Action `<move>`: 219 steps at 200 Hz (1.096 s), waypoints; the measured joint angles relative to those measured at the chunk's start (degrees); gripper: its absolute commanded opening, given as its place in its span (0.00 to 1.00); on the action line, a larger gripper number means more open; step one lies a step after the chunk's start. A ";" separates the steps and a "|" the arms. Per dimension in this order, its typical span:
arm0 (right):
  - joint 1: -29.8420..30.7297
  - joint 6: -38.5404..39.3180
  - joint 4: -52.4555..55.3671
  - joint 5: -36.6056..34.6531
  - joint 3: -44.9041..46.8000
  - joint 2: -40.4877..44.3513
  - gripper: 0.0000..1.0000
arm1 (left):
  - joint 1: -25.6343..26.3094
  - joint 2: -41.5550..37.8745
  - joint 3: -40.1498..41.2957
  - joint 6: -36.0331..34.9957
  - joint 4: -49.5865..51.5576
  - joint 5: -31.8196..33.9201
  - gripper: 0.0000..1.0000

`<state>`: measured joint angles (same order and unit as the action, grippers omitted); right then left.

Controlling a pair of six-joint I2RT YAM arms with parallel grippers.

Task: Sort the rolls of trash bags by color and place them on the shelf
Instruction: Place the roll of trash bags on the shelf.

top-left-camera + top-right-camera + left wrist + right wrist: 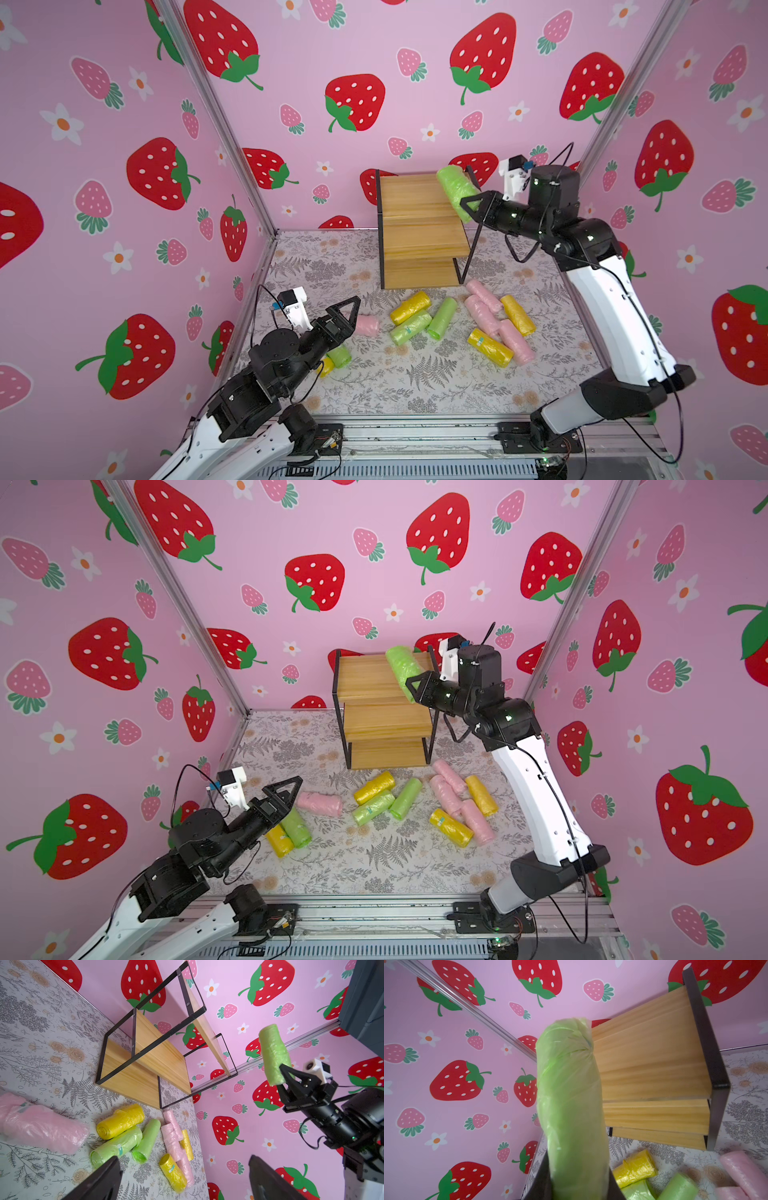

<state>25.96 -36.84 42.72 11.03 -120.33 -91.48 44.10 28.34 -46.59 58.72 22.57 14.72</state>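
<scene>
My right gripper point(469, 208) is shut on one end of a light green roll point(455, 191), which hangs tilted over the right end of the top board of the shelf point(415, 224). The right wrist view shows the green roll point(571, 1095) beside the shelf point(654, 1053). My left gripper point(345, 316) is open and holds nothing, raised at the left, well above the rolls. Several yellow, green and pink rolls point(442, 318) lie loose on the floor in front of the shelf. A green roll point(295, 828) and a yellow roll point(279, 840) lie under my left arm.
The shelf stands against the back wall on a floral mat point(415, 382). Strawberry-patterned walls close in the left, back and right sides. An aluminium rail point(415, 432) with both arm bases runs along the front edge.
</scene>
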 measured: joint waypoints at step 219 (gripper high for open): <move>-6.91 11.34 8.44 -4.42 -22.99 -19.87 0.89 | 0.00 12.59 -1.38 -6.19 3.02 -7.10 0.98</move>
<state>19.05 -25.50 51.16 6.61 -143.33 -111.35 44.10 40.93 -47.97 52.53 25.58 7.62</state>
